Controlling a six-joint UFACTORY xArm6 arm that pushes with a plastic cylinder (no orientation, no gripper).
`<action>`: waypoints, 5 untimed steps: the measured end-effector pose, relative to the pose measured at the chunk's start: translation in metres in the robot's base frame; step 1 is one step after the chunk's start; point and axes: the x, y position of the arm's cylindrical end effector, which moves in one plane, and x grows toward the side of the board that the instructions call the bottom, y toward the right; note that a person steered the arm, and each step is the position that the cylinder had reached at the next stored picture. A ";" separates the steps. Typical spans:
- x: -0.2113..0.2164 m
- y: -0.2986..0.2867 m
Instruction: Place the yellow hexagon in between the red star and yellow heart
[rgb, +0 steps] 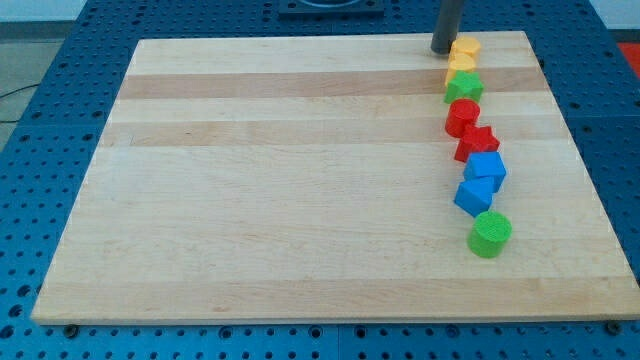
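Note:
My tip is at the view's top right, just left of a yellow block that looks like the hexagon, touching or nearly touching it. A second yellow block, likely the heart, lies right below it. Down the column come a green star, a round red block and a red star. All these blocks stand close together, touching or nearly so.
Further down the same column are a blue block, a second blue block and a green cylinder. The wooden board lies on a blue perforated table; its top edge is right behind my tip.

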 end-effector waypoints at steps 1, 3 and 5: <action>-0.003 -0.003; -0.002 -0.005; -0.010 0.070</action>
